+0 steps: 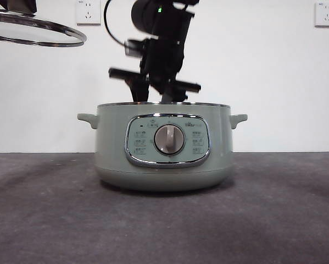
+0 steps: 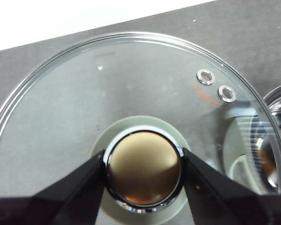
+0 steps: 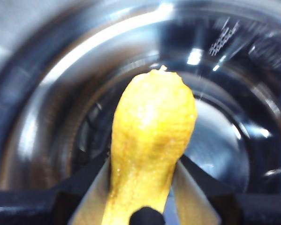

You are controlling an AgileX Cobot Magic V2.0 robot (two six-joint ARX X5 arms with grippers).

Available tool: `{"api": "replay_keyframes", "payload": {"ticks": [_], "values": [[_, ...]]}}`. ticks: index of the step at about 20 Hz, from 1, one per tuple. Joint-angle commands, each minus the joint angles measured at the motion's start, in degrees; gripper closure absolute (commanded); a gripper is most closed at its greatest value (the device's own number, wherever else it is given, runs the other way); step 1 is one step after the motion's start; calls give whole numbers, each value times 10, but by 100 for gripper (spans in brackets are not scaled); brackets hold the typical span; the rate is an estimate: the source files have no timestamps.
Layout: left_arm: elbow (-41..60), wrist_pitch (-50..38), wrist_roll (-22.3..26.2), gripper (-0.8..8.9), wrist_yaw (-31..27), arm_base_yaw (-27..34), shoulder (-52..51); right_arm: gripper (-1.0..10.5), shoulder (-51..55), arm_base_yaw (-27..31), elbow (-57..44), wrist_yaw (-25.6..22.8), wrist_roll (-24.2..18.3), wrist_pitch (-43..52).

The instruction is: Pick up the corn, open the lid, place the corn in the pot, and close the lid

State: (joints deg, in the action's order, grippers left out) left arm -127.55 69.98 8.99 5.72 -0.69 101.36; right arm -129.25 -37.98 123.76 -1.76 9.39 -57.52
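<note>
Corn (image 3: 152, 140), clamped in the right gripper (image 3: 145, 187), hangs inside the open pot (image 1: 163, 146). Left gripper (image 2: 144, 176), pinching the knob, holds the lid (image 1: 38, 30) aloft at ten o'clock. Next: release, withdraw, re-lid.

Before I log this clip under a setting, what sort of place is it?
Likely a lab test bench, not a kitchen: an electric cooking pot alone on a grey mat, a bare white wall with sockets.
</note>
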Motion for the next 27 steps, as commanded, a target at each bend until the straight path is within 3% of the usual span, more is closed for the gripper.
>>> {"api": "replay_keyframes", "payload": {"ticks": [1, 11, 12, 14, 17, 20, 22, 24, 26, 27], "values": [[-5, -19, 5, 823, 23, 3, -7, 958, -19, -2, 1, -2, -4, -1], [-5, -12, 4, 822, 25, 3, -6, 935, -39, -1, 0, -6, 3, -50], [-5, -12, 4, 822, 39, 3, -6, 896, -39, 0, 0, -6, 11, -59], [-5, -13, 3, 822, 73, 2, -6, 619, -39, 1, 0, -6, 11, -76], [-5, -9, 2, 822, 80, -1, -6, 591, -29, 1, 3, -6, 11, -77], [-5, -4, 2, 822, 80, -7, -6, 592, 19, 0, 3, -22, 11, -85], [-5, -3, 2, 822, 80, -22, -6, 598, 83, -4, 3, -21, 15, -97], [-4, -2, 2, 822, 80, -43, -4, 636, 166, -21, 3, -50, 17, -132], [-3, -1, 2, 822, 80, -77, -1, 972, 247, -48, 3, -125, 14, -176], [-3, -1, 2, 822, 80, -96, 1, 958, 286, -62, 3, -152, 16, -206]]}}
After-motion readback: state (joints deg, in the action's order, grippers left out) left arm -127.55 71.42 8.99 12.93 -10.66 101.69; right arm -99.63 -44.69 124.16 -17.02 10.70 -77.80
